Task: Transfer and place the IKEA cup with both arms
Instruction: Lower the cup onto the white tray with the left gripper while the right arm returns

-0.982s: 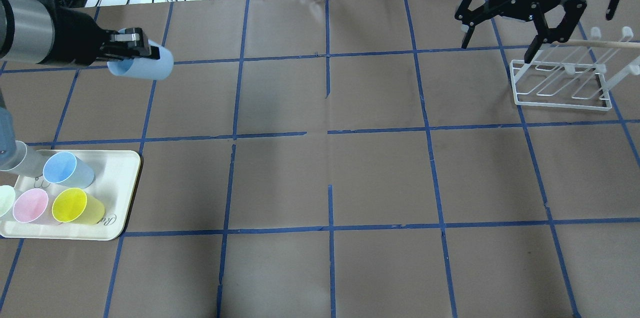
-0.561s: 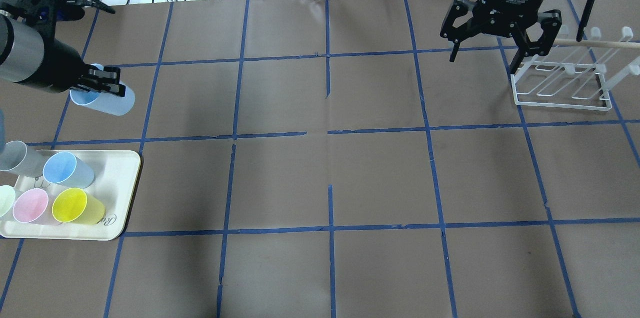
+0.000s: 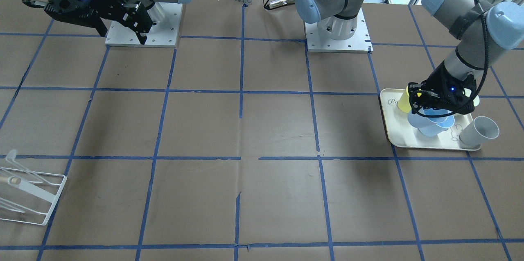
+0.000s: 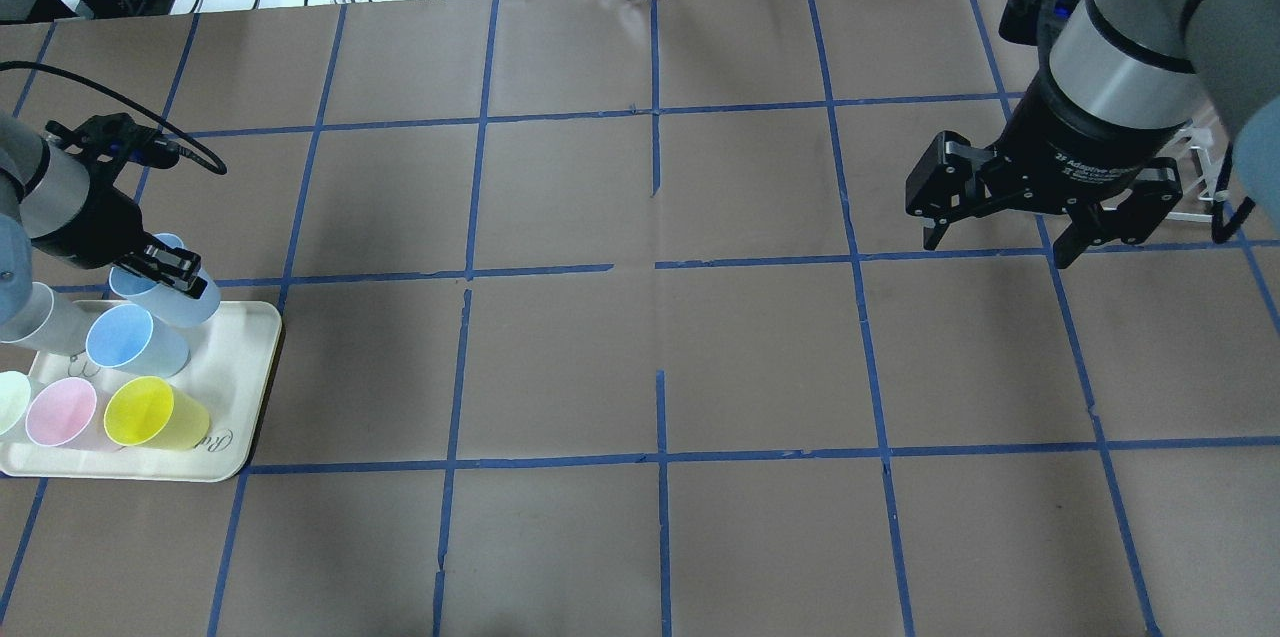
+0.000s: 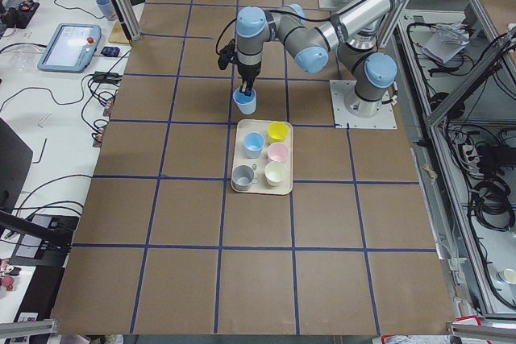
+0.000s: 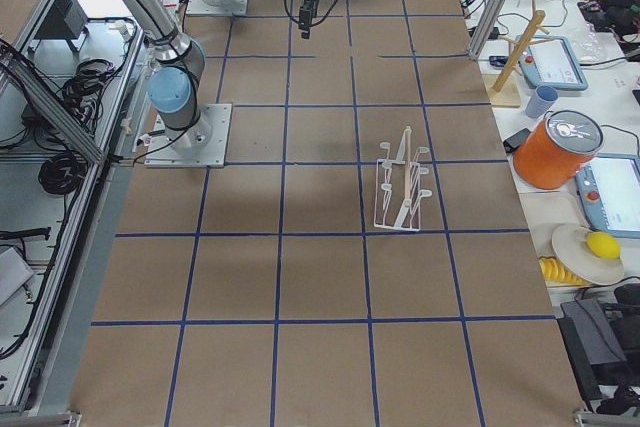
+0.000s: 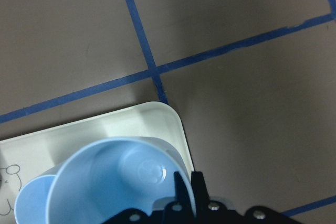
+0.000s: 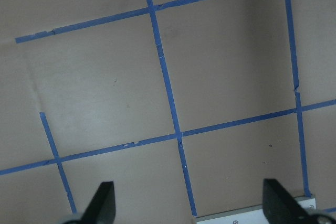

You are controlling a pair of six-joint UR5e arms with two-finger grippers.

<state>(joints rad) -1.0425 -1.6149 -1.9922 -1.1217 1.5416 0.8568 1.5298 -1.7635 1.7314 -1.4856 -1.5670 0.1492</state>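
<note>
My left gripper (image 4: 165, 269) is shut on the IKEA cup (image 4: 190, 307), a pale sky-blue tumbler. It holds the cup by the rim, upright, at the far edge of the cream tray (image 4: 245, 387). The held cup also shows in the front view (image 3: 438, 119), the left side view (image 5: 244, 102) and the left wrist view (image 7: 105, 177), above the tray's corner (image 7: 157, 124). I cannot tell whether it touches the tray. A second, like blue cup (image 4: 135, 339) stands on the tray. My right gripper (image 4: 998, 249) is open and empty, raised over the table's right part; the right wrist view (image 8: 191, 203) shows only bare table.
On the tray stand a yellow cup (image 4: 155, 412), a pink cup (image 4: 60, 412), a pale green cup (image 4: 10, 402) and a grey cup (image 4: 40, 317). A white wire rack (image 3: 28, 195) stands at the far right, mostly hidden by my right arm in the overhead view (image 4: 1205, 207).
My left gripper has brought the blue cup down from mid-air at the far left to the tray's far edge. My right gripper has moved from over the rack toward the near side, still open.
</note>
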